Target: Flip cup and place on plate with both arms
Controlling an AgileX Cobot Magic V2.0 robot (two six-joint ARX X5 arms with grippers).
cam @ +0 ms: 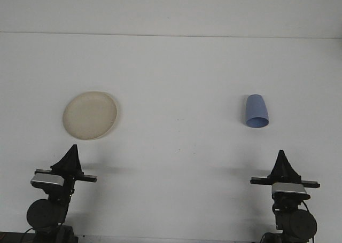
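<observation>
A blue cup (256, 111) lies on the white table at the right, its narrow base pointing away and its wide end toward me. A round cream plate (90, 115) rests flat on the table at the left with nothing on it. My left gripper (73, 149) sits low near the front edge, below the plate and short of it, its black fingers meeting in one point. My right gripper (281, 154) is in the matching spot on the right, below and slightly right of the cup, fingers likewise together. Neither holds anything.
The white table (176, 93) runs back to a pale wall; its far edge shows as a faint line near the top. A wide bare stretch separates the plate from the cup.
</observation>
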